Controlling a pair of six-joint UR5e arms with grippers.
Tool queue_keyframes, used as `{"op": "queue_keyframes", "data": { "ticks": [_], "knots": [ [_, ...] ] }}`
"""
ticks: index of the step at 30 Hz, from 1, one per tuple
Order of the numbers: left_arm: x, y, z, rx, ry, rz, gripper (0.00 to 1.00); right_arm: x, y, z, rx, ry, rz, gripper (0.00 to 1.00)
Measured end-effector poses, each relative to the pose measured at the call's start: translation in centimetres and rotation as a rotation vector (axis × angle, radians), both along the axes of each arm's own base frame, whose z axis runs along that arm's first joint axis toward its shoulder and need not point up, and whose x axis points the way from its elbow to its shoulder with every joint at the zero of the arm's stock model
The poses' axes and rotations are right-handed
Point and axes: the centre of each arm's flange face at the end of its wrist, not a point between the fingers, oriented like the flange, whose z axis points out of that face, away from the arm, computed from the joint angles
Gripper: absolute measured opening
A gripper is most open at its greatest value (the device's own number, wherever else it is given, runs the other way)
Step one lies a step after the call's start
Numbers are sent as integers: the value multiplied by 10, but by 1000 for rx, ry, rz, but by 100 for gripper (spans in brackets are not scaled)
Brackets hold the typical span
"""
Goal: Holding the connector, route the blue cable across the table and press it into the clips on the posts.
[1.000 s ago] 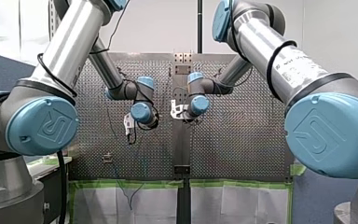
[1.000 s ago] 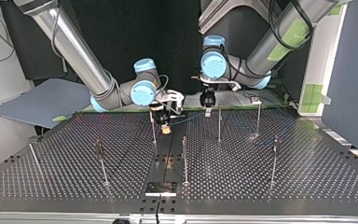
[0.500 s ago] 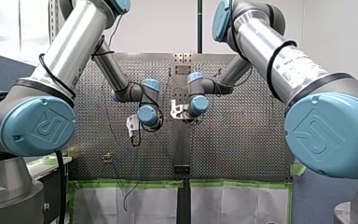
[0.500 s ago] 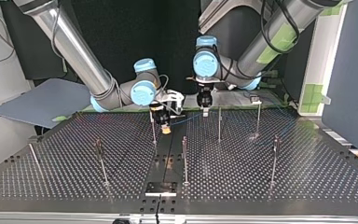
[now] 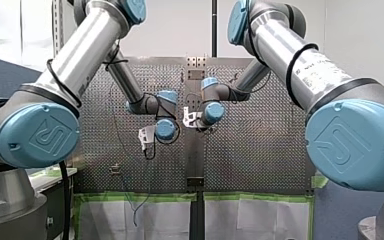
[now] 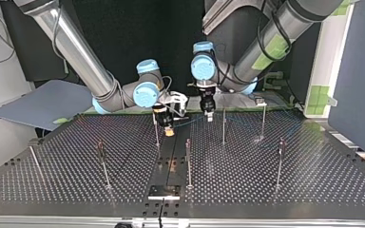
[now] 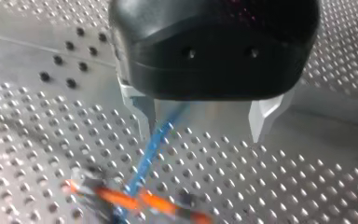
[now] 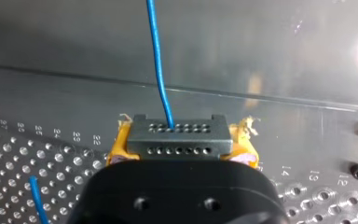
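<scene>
Blue cable (image 8: 158, 56): you will find it leaving the face of the connector (image 8: 177, 128) and running straight ahead of the right gripper (image 8: 181, 145). In the left wrist view it passes through the left gripper (image 7: 204, 116), close to one finger and well apart from the other.
Right fingers: closed on the connector, with a yellow pad (image 8: 120, 142) at each short end. This looks meant to anchor the cable's end while the other arm routes it.
Left fingers (image 7: 142, 109): metal and spread open, straddling the cable without pinching it. I judge this lets the cable slide through them as a guide.
Work zone: upper middle of the top view. Both grippers hang near each other over the tabletop (image 6: 266, 190), close to its edge nearest the arms, with the cable strung between them.
Posts: one post (image 6: 223, 126) stands just right of the left gripper and another (image 6: 157, 135) just beside the right gripper. The clips are too small for you to tell whether any cable is seated.
Progress: early, by my reading, since most posts look bare of cable.
Open room: the lower half of the top view holds only thin, well-spaced posts. The tight spot is between the two grippers and their nearest posts.
Unclear: a blurred orange shape (image 7: 135, 200) lies ahead of the left fingers, and you cannot tell what it is.
</scene>
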Motion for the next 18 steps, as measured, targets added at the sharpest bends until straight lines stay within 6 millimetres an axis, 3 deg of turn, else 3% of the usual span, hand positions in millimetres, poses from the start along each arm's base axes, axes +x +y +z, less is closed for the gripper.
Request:
{"op": "queue_keyframes", "data": {
  "ticks": [5, 16, 17, 18],
  "knots": [
    [7, 0, -11, -5, -12, 17, 99, 0, 0, 0, 0, 0, 1, 0],
    [21, -4, -1, -25, -54, 6, 99, 0, 0, 0, 2, 1, 1, 0],
    [21, -3, -1, -25, -54, 8, 89, 0, 0, 0, 2, 1, 1, 0],
    [21, -3, -1, -25, -54, 10, 89, 0, 0, 0, 2, 1, 1, 0]
  ]
}}
